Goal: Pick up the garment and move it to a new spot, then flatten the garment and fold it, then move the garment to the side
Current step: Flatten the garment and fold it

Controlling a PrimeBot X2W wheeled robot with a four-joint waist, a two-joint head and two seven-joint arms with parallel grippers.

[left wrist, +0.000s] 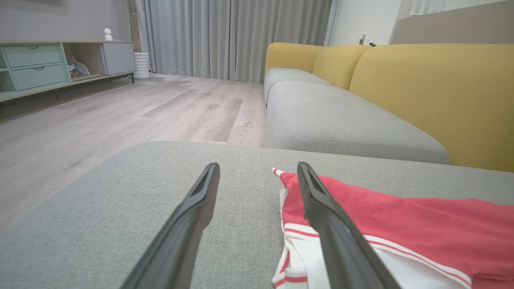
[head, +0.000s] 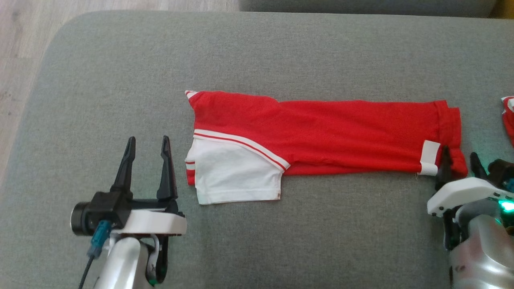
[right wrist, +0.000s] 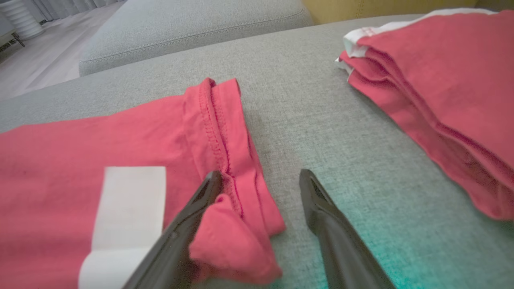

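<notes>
**Folded strip waits for its next fold**

The grey cushion (head: pixel 120 60) serves as the work surface, broad enough for the cloth to lie at full length. The red garment (head: pixel 321 132) sits at its middle, already doubled lengthwise into a long flat strip. Its white sleeve is turned in at the left end and its hem lies at the right. A second red pile (head: pixel 508 116) lies apart at the right edge, probably finished work set aside.

The left gripper (head: pixel 147 139) hangs just beside the sleeve end, its jaws wide apart and holding nothing. The right gripper (head: pixel 459 152) is at the hem end with its jaws also spread. A curled hem corner lies between them, unclamped, just beside the white label (head: pixel 429 156). With one arm at each end, the next step is likely for the right gripper to close on the hem end and pull the strip to the right.
</notes>
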